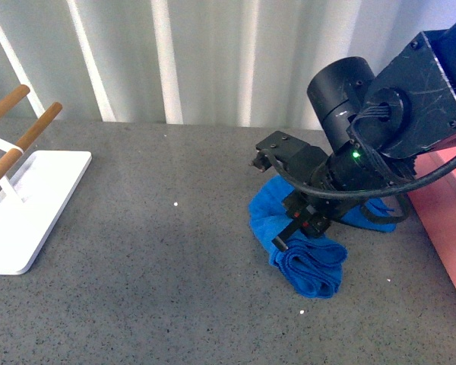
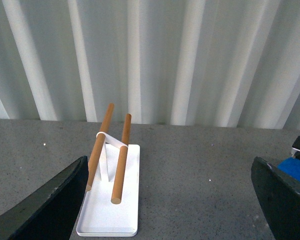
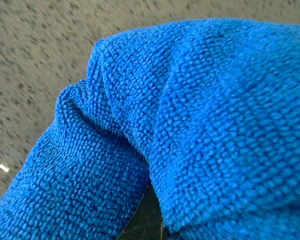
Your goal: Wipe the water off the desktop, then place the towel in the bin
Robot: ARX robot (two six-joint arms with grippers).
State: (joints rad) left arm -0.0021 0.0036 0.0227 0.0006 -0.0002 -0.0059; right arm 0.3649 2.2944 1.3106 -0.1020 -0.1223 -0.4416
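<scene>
Pressing down into the towel (image 1: 308,266), the right pincer (image 1: 292,228) reaches in from 3 o'clock. Its jaws are sunk in the blue folds, so I cannot tell whether they grip. The towel lies bunched on the worktop (image 1: 159,266) at about 4 o'clock in the front view, near the bin (image 1: 448,228) at the 3 o'clock edge. The left pincer (image 2: 168,162) hangs spread wide apart, facing the rack (image 2: 110,215) at 9 o'clock.

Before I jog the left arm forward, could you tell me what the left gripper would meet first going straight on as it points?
Probably the white rack, whose two wooden rods stand ahead, slightly off the midline of the open left gripper; if it clears them, the pleated wall. Depth is unclear.
</scene>
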